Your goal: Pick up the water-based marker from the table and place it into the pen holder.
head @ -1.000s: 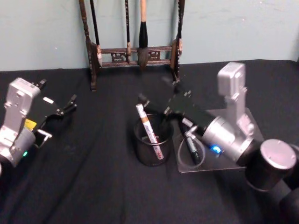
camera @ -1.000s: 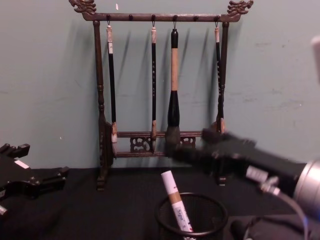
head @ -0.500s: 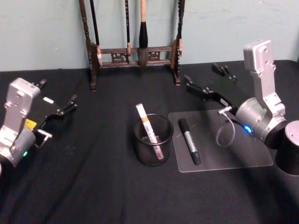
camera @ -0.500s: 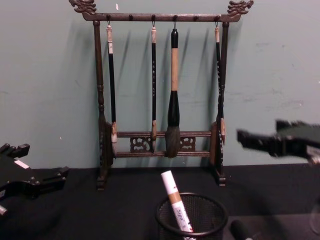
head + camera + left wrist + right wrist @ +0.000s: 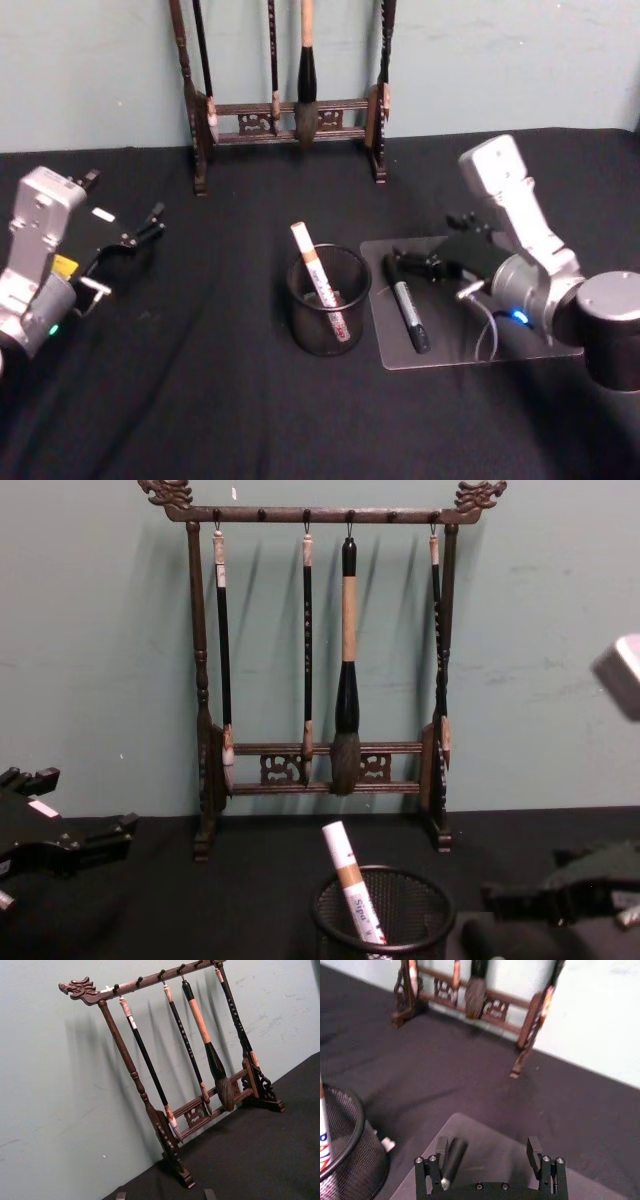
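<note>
Black wire-mesh round pen holder (image 5: 305, 326) already has a white-and-brown marker (image 5: 318, 283) leaning inside. One black marker (image 5: 405, 305) lies on the clear plastic sheet (image 5: 450, 342) just beside the cup, not yet picked, so I judge the grasp and drop remain. My right gripper (image 5: 487, 1146) sits low at its far end, jaws wide apart, holding nothing, with the marker touching or just inside one finger. Left gripper (image 5: 150, 226) is parked far left, fingers apart, empty.

A pale green wall (image 5: 520, 60) closes the scene at 12 o'clock. Below it spreads a black-draped counter (image 5: 200, 400); a dark wooden brush rack (image 5: 290, 106) stands at its far edge, 12 o'clock.
</note>
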`<action>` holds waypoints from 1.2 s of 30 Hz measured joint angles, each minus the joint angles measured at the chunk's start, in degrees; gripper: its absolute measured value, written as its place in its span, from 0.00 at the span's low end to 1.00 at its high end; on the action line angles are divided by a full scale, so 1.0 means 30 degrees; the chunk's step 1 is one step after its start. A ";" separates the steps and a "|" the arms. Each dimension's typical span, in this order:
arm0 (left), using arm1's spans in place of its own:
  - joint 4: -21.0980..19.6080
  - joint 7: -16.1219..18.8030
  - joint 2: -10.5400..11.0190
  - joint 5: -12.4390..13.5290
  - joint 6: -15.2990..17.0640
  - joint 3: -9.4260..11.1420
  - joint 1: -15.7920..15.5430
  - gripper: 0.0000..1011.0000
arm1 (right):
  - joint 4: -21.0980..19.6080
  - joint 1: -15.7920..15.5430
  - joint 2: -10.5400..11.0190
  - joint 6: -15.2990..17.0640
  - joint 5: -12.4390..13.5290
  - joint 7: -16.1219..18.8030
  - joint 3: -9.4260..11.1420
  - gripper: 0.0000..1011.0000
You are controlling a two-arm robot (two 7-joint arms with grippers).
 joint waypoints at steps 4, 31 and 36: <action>-0.0002 0.0000 0.0001 -0.0001 0.0000 -0.0001 0.0000 0.99 | 0.0312 0.0133 -0.0310 0.0670 -0.0347 -0.0009 -0.0259 0.99; -0.0001 0.0000 0.0001 0.0000 0.0000 0.0000 0.0001 0.99 | 0.1589 0.0416 -0.1923 0.1803 -0.1577 0.0383 -0.0241 0.99; -0.0001 -0.0001 0.0001 0.0000 0.0000 0.0000 0.0000 0.99 | 0.1619 0.0339 -0.2062 0.1871 -0.1673 0.0562 -0.0108 0.99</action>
